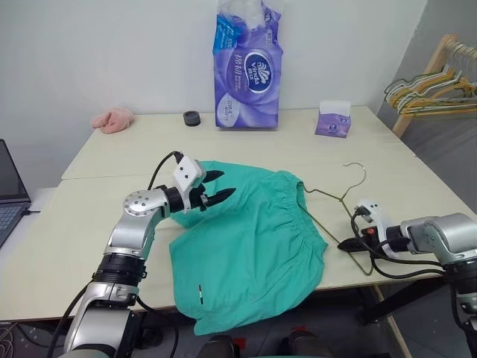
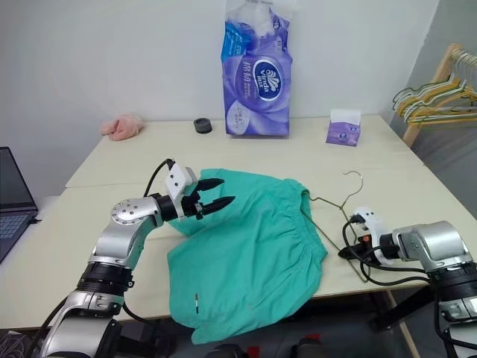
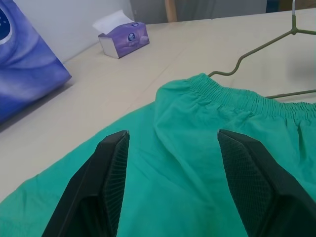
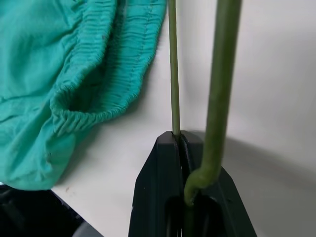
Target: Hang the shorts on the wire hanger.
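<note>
The shorts (image 1: 250,246) are draped over the counter's (image 1: 112,246) front edge; the hanger (image 4: 174,74) is clenched by the right hand (image 1: 350,243); the left hand (image 1: 216,188) is held released above.

Part of wire hanger (image 1: 339,200) tucked under shorts (image 1: 250,246), so that stretch can't be seen. Shorts' lower hem draped past surface (image 1: 89,253) front edge. Laptop (image 1: 9,195) chopped by frame edge. Tissue pack (image 1: 247,63) top cropped too. Small tag on shorts too tiny to be read.
</note>
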